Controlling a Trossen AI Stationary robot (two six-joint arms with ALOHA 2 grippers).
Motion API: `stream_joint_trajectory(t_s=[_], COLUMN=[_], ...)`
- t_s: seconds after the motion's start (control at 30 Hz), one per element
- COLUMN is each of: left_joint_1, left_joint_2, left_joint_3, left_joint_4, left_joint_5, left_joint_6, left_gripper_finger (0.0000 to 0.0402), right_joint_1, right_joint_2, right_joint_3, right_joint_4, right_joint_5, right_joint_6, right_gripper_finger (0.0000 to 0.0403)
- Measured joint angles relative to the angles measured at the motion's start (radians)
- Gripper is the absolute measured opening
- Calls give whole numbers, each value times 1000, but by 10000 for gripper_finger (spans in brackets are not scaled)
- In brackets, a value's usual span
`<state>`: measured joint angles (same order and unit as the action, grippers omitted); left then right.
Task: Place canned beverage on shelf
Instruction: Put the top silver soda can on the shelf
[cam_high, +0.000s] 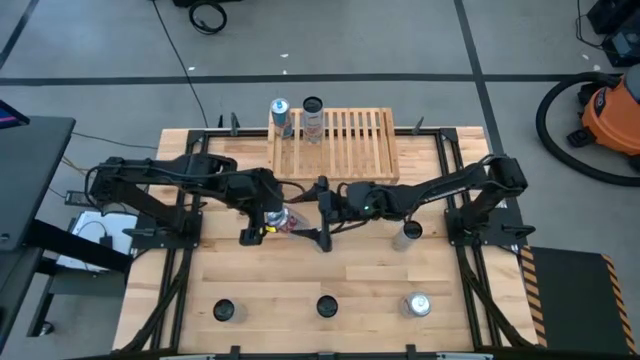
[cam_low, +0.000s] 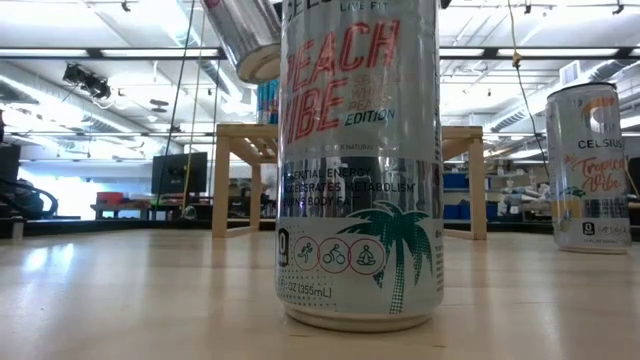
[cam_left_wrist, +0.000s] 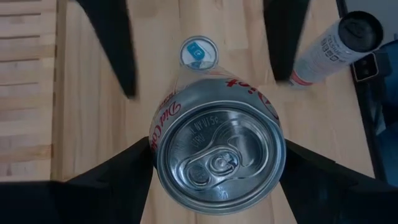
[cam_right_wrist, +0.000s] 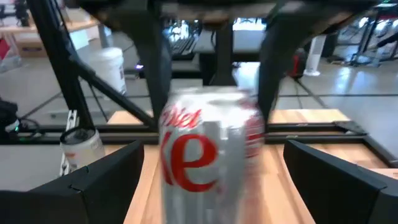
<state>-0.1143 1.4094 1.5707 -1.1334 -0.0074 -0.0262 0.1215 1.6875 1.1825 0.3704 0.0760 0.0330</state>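
Shelf (cam_high: 335, 145) sits at the far edge of the table, slatted top, already carrying two cans (cam_high: 313, 112), both standing on its left part.

My left gripper (cam_high: 272, 215) is mid-table, well short of the shelf, clamped on the Diet Coke can (cam_left_wrist: 219, 155). The can hangs off the table, tilted; the low view shows its base up high. My right gripper (cam_right_wrist: 211, 180) is just beside it, jaws spread wide, nothing in them, looking straight at the can's side.

Handling, my read: thin aluminium wall, smooth and slick, dents if squeezed hard. Tab (cam_left_wrist: 208, 169) looks unopened, so probably full and with some weight. Best hold is across the mid-body, fingers opposite each other, though I have it near its top end. Slats have gaps, so set the base down flat.

Readable text, biggest first:
- Near can (cam_low: 360, 160) in the low view: "CELSIUS", "PEACH VIBE", "EDITION", "355mL", palm tree graphic.
- Can at right (cam_low: 592, 165): "CELSIUS", "Tropical Vibe".
- Held can: red "Diet" script and "ke" of Coke.
- Small print on the held can: cannot read it.
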Motion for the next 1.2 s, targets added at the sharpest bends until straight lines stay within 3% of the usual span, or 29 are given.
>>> stream_joint_trajectory(t_s=[0.2,0.53,0.9,1.2], left_joint_1=[0,0,-1,0], left_joint_2=[2,14,14,14], left_joint_3=[0,0,0,0], left_joint_4=[8,34,32,30], left_joint_5=[3,3,9,13], left_joint_6=[13,38,8,33], left_gripper_finger=[302,302,302,315], right_joint_1=[-5,-8,-10,-10], right_joint_2=[35,74,72,72], right_joint_3=[15,15,15,15], right_joint_4=[0,19,17,17], right_joint_5=[-61,-74,-84,-74], right_joint_6=[17,25,29,33], right_gripper_finger=[396,391,310,317])
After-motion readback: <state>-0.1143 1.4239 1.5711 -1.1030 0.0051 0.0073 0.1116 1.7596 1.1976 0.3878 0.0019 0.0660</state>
